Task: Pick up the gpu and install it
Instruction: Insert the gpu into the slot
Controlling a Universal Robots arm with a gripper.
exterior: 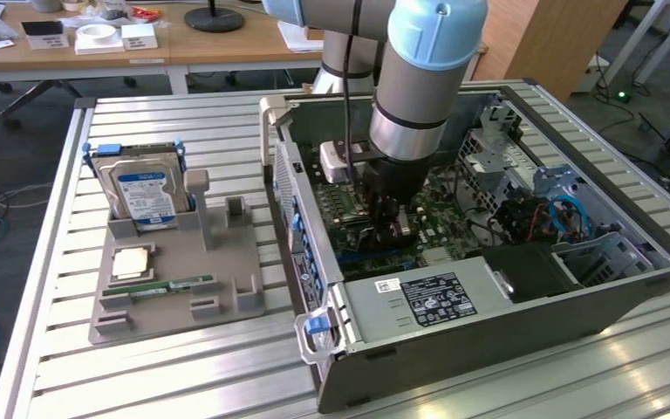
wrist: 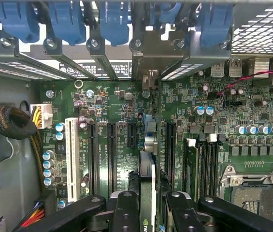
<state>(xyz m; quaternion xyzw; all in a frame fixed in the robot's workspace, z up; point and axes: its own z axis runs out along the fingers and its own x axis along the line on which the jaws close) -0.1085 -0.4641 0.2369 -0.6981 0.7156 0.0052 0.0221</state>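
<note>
GPU held edge-on over the motherboard, inside the open computer case

Going left to right with the computer case (exterior: 452, 288) as landmark: to the exterior view's left of it, on the slatted surface (exterior: 195, 367), a grey parts holder (exterior: 178, 292) carries a hard drive (exterior: 143, 196) and a RAM stick (exterior: 172, 286); inside the case, the arm (exterior: 422, 78) reaches straight down, wrist vertical, and the gripper (wrist: 148, 205) has its fingers (wrist: 126, 210) pinching the gpu (wrist: 147, 179), which stands on edge just above the motherboard (wrist: 126, 111), among the expansion slots (wrist: 111, 150). The card looks light, thin and stiff, likely fragile (bare circuitry, so grip the board's upper edge, not its components), and it would probably bind unless kept square to the slot.
</note>
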